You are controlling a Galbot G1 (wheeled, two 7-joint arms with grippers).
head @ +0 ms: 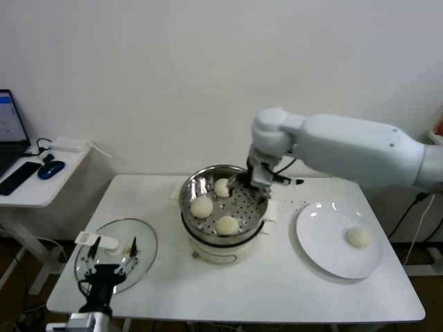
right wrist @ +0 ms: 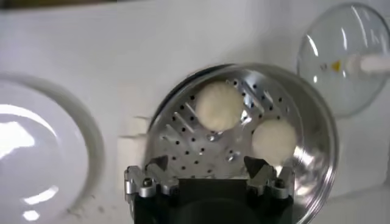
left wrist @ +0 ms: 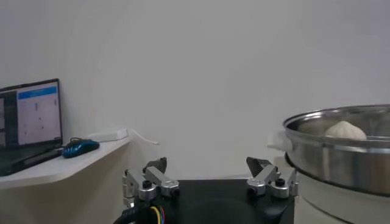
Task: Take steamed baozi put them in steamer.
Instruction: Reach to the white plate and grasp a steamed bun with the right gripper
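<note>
The steel steamer [head: 208, 176] on its white base holds three steamed baozi [head: 202, 206], [head: 227, 224], [head: 221, 187]. A further baozi [head: 358, 236] lies on the white plate [head: 325, 249] to the right. My right gripper [head: 252, 182] hangs over the steamer's far right rim, open with nothing between its jaws. In its wrist view the right gripper [right wrist: 206, 164] sits above the perforated steamer [right wrist: 195, 140], with two baozi [right wrist: 218, 106], [right wrist: 274, 140] beyond it. My left gripper [head: 114, 245] is parked open at the front left, and its own view shows the left gripper [left wrist: 207, 165] empty.
A glass lid [head: 142, 242] with a white handle lies on the table under the left gripper. A side table [head: 41, 187] at the far left carries a laptop and a blue mouse. The steamer [left wrist: 341, 152] stands well to the right of the left wrist.
</note>
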